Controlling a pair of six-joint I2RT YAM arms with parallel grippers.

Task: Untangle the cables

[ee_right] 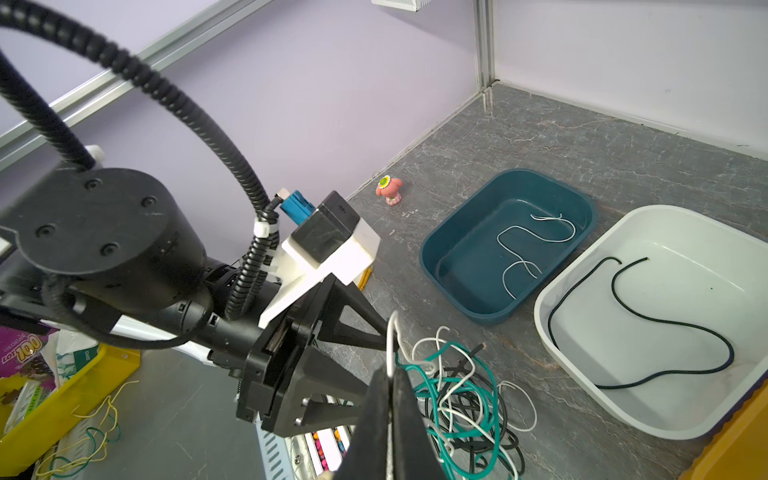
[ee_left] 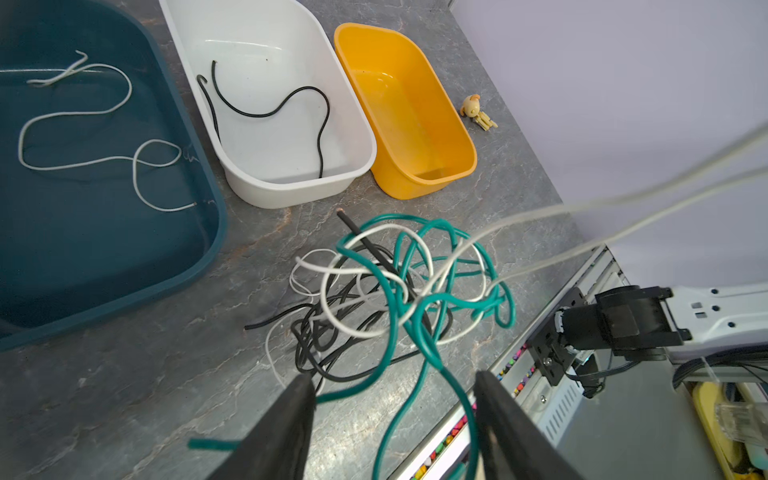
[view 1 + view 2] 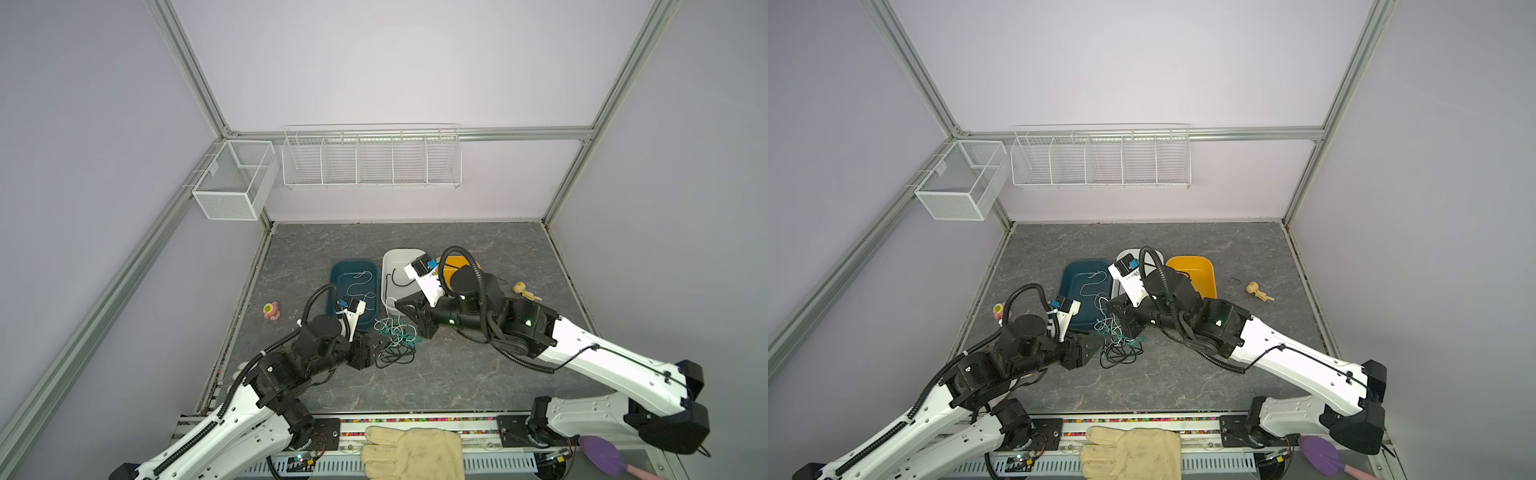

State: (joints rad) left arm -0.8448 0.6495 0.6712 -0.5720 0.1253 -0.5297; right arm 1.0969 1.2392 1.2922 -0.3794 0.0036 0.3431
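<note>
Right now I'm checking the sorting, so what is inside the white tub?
One black cable lies curled on the floor of the white tub, nothing else showing. In both top views the right arm covers part of it.

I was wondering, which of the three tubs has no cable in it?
The yellow tub; the teal tub holds a white cable, the white tub a black cable.

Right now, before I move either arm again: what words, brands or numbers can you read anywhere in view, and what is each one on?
"LOT 100": on the purple packet in the yellow bin, right wrist view.
Small print above that logo: too blurred to read.
Green print on the white packet beside it: too blurred to read.
Nothing else is legible in any view.
</note>
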